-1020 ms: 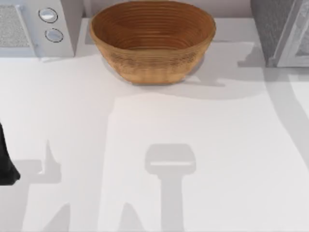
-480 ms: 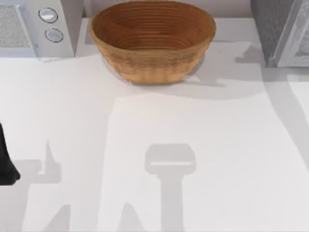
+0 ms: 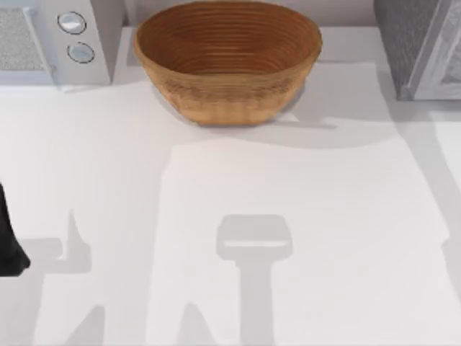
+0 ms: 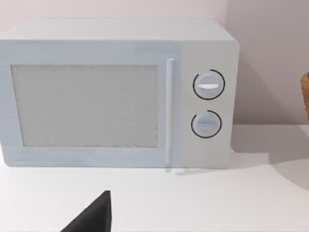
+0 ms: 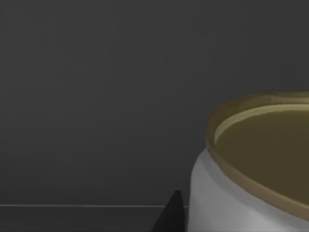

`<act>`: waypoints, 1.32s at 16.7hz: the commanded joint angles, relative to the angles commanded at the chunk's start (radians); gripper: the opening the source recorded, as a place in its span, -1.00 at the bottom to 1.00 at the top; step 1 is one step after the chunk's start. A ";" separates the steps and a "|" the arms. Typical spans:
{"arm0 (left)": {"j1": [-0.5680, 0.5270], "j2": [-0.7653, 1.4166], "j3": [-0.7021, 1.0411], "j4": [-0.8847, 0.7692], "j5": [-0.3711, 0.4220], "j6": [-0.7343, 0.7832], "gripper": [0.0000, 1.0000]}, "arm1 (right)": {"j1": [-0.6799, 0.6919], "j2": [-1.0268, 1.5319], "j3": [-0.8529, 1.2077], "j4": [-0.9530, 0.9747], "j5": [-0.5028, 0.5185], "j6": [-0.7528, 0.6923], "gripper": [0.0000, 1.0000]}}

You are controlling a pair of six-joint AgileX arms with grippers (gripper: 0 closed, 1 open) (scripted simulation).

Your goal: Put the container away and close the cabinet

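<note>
Top view gives us a plain white tabletop (image 3: pixel 216 180) crossed by soft grey shadows. At its far edge a large woven brown basket bowl (image 3: pixel 227 61) stands between a pale blue-white microwave oven (image 3: pixel 54 40) at the left and a grey speckled cabinet (image 3: pixel 418 47) at the right; behind them we note a pale pinkish wall. Our left arm (image 3: pixel 9 241) sits parked at the table's left edge as a dark shape. From the left wrist view we record the microwave (image 4: pixel 116 94) with door shut, mesh window, vertical handle and two round dials; one dark fingertip (image 4: pixel 94 217) of the left gripper shows, and we cannot tell how its fingers stand. In the right wrist view the small cylindrical can with dull gold top and white body (image 5: pixel 256 169) stands close before a dark grey panel, a dark fingertip (image 5: pixel 171 215) just beside it; whether the right gripper clamps it we cannot tell. No writing is legible on any surface.
</note>
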State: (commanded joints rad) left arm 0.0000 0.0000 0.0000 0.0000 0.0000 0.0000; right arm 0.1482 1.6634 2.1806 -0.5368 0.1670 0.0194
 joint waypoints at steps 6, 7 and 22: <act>0.000 0.000 0.000 0.000 0.000 0.000 1.00 | -0.031 0.286 0.422 -0.088 -0.026 0.000 -1.00; 0.000 0.000 0.000 0.000 0.000 0.000 1.00 | -0.036 0.325 0.472 -0.102 -0.031 0.000 -1.00; 0.000 0.000 0.000 0.000 0.000 0.000 1.00 | -0.051 0.422 0.577 -0.139 -0.044 -0.001 0.06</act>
State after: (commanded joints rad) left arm 0.0000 0.0000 0.0000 0.0000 0.0000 0.0000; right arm 0.0972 2.0851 2.7581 -0.6757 0.1227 0.0184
